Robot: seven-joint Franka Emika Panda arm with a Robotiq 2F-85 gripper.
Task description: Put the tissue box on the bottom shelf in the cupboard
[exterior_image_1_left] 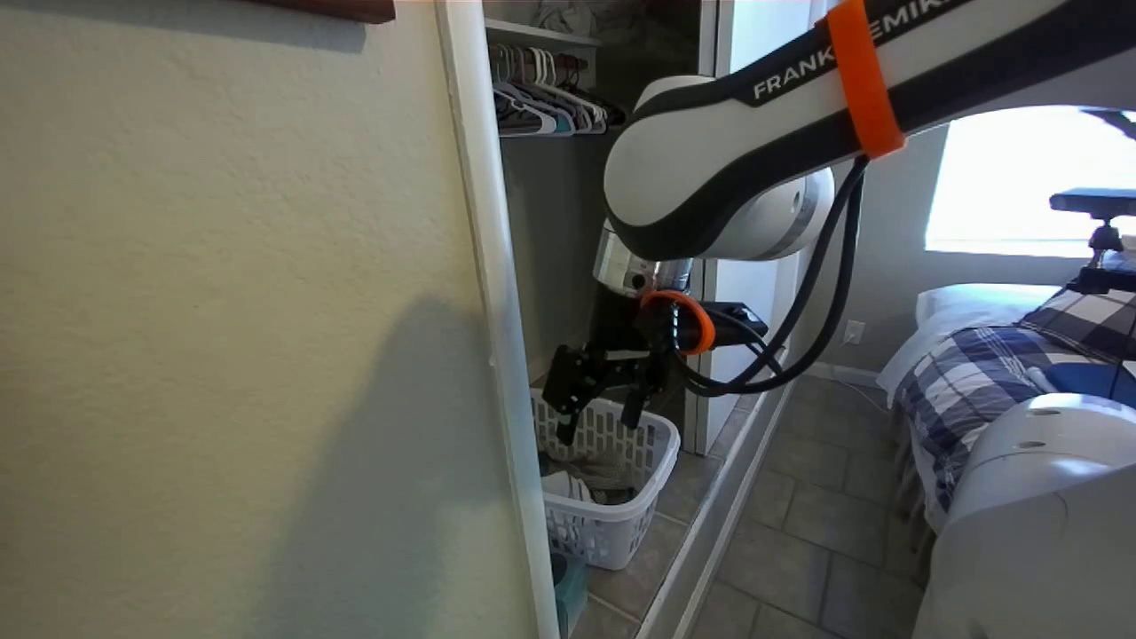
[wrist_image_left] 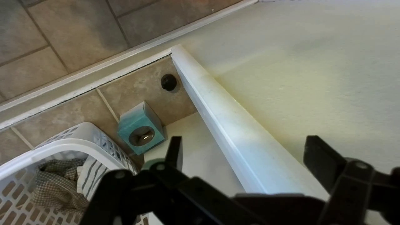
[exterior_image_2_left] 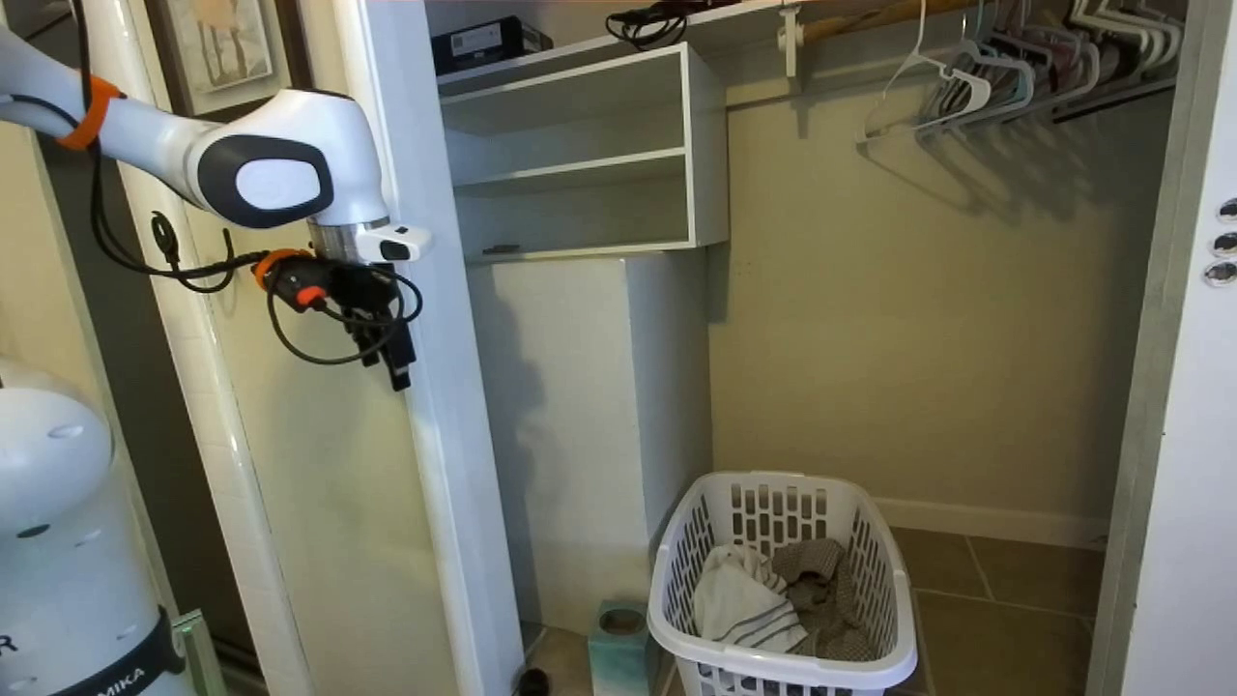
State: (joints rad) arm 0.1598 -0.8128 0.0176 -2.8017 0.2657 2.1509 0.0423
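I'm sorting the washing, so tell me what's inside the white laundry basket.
Inside the white laundry basket lie a white cloth with dark stripes and, beside it, a crumpled grey-brown patterned cloth. Whatever lies beneath these cloths is covered and cannot be seen.

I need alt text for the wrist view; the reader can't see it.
A teal tissue box stands on a tiled floor beside a white laundry basket holding cloths. The tool, open and empty, shows at the bottom, and the cupboard's white frame runs diagonally through the middle.
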